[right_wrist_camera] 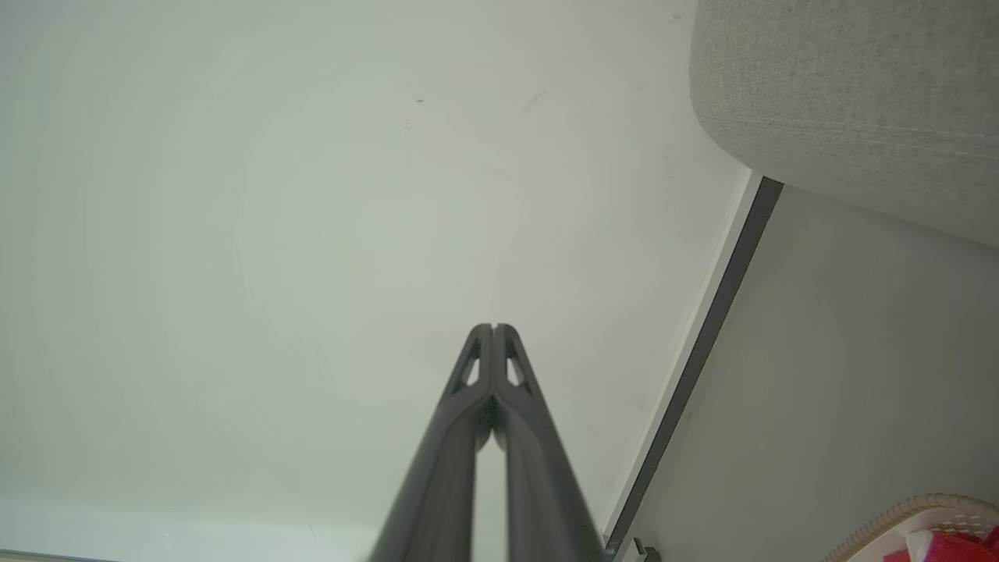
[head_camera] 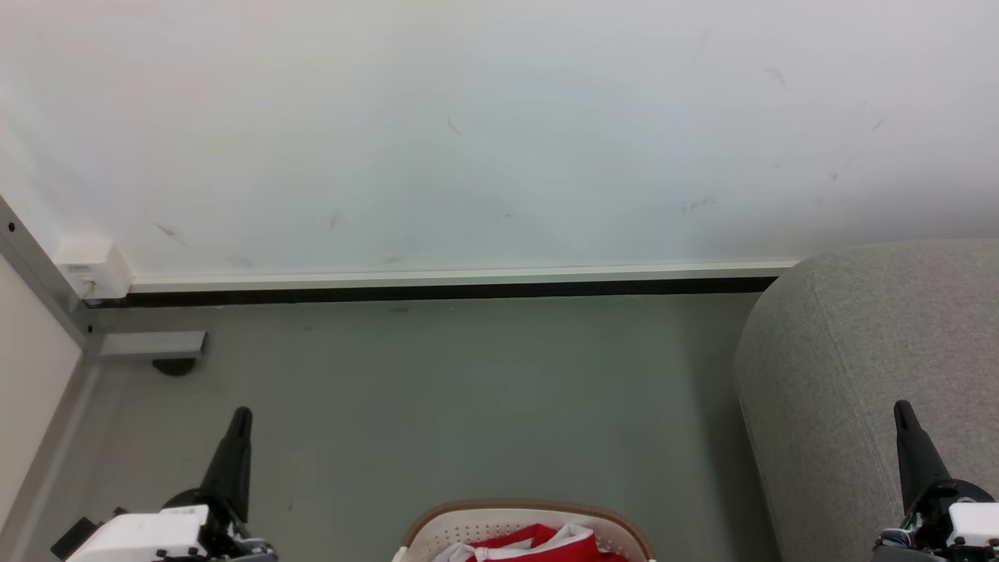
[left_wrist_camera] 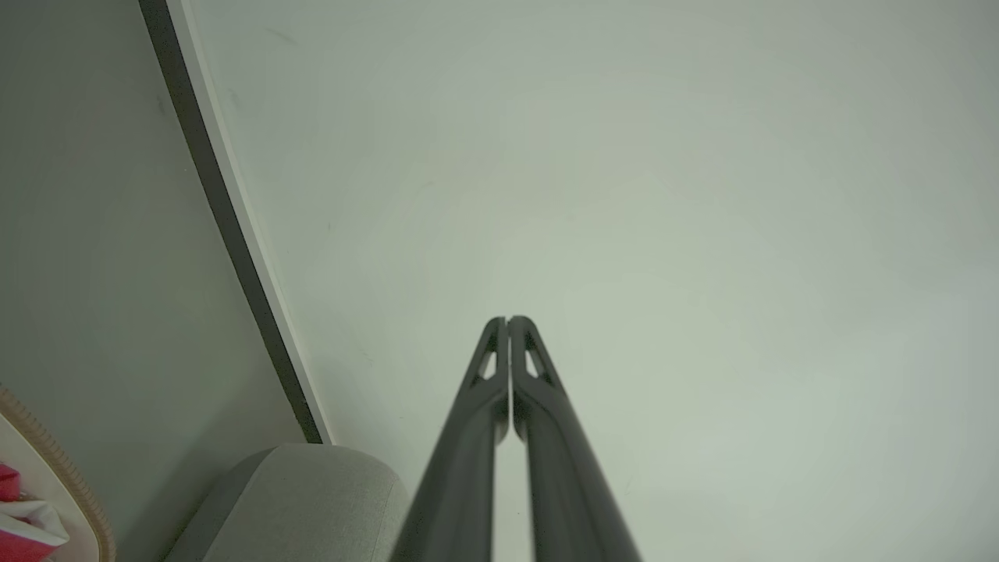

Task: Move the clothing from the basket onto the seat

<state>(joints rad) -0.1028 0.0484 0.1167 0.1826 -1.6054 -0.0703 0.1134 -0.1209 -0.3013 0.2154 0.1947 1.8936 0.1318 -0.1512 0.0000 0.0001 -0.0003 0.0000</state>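
I see the clothing (head_camera: 538, 544) in the basket (head_camera: 531, 506): red, white trim, bunched up, and only the top of the pile makes it into the bottom edge of head view. The basket has a white perforated wall and a tan rim; it sits on the floor (head_camera: 468, 390), roughly midway between my two hands. The seat (head_camera: 843, 375) is off to the basket's right, grey woven with a rounded edge, a strip of bare floor between the two, its far end back by the wall (head_camera: 468, 117). On the left hand (left_wrist_camera: 507, 321) the fingers are pressed together tip to tip with nothing between them, pointing at the wall; in head view it's lower left over the floor, well clear of the basket. The right hand (right_wrist_camera: 493, 328) is the same, fingers together and gripping nothing, lower right in head view and lined up in front of the seat's side. Left wrist view catches the basket rim and a scrap of red and white cloth in its lower left corner. Right wrist view has the seat upper right and the basket lower right. A dark skirting strip (head_camera: 453, 295) runs along the wall foot. A white box (head_camera: 94, 269) sits at the wall foot beside a metal post (head_camera: 39, 265) at far left.
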